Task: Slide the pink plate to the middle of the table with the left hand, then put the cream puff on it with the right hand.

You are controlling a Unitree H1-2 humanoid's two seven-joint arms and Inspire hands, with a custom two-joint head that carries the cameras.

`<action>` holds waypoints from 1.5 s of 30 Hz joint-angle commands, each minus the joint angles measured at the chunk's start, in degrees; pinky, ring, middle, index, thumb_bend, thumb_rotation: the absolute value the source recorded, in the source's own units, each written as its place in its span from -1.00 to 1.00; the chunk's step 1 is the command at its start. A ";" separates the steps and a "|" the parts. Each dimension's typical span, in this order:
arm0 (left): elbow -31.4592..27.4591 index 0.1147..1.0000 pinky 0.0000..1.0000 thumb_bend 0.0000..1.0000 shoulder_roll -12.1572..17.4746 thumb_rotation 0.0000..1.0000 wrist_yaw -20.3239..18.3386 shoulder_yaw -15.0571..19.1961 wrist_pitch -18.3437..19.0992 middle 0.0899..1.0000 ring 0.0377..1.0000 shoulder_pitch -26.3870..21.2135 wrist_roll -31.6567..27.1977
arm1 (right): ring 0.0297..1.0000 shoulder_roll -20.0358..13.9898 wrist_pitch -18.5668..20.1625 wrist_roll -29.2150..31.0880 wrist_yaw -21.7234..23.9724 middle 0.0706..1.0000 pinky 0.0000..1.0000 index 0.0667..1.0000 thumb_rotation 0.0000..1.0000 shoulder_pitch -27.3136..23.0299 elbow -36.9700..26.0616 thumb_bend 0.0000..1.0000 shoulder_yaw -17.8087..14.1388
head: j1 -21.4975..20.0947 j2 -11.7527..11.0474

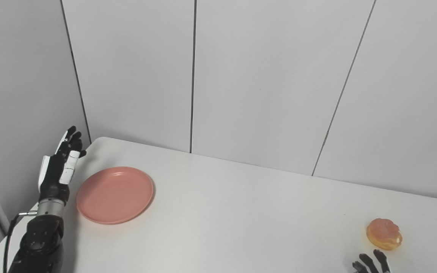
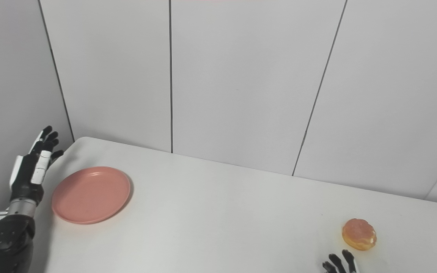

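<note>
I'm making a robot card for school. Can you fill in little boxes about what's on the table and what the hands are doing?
plate: pink plate, empty, at the table's left end
food: cream puff, near the right end
left hand: left hand open, raised beside the plate, not touching
right hand: right hand, only fingertips visible, just short of the puff

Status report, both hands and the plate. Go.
Left hand open, just left of pink plate, not touching. Right hand barely in view, empty, below cream puff. Table middle clear of obstacles.
</note>
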 commanded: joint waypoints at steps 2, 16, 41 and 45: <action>-0.05 0.85 0.73 0.99 1.88 0.83 -0.01 0.65 -0.27 0.86 0.87 -2.63 -1.25 | 0.76 -1.58 1.28 -0.73 0.31 0.83 0.80 0.97 1.00 2.00 5.61 0.80 -0.92 | 0.11 0.30; 14.77 0.76 0.78 1.00 1.51 0.59 -7.21 3.87 -0.39 0.80 0.85 -6.80 -12.16 | 0.74 -1.69 1.44 -1.61 0.03 0.81 0.76 0.95 1.00 2.37 4.93 0.83 -0.94 | -0.24 1.31; 12.75 0.87 0.85 1.00 -1.24 0.68 -15.68 -1.75 2.57 0.85 0.92 -4.07 -12.98 | 0.73 -1.15 1.40 -2.49 -0.02 0.80 0.75 0.93 1.00 2.33 4.51 0.83 -0.68 | -1.22 2.37; 7.91 0.93 0.90 0.99 -2.28 0.76 -14.48 -2.44 5.43 0.90 0.96 -1.91 -12.96 | 0.74 -1.14 1.68 -2.48 -0.01 0.81 0.76 0.94 1.00 2.41 4.26 0.83 -0.66 | -1.50 2.67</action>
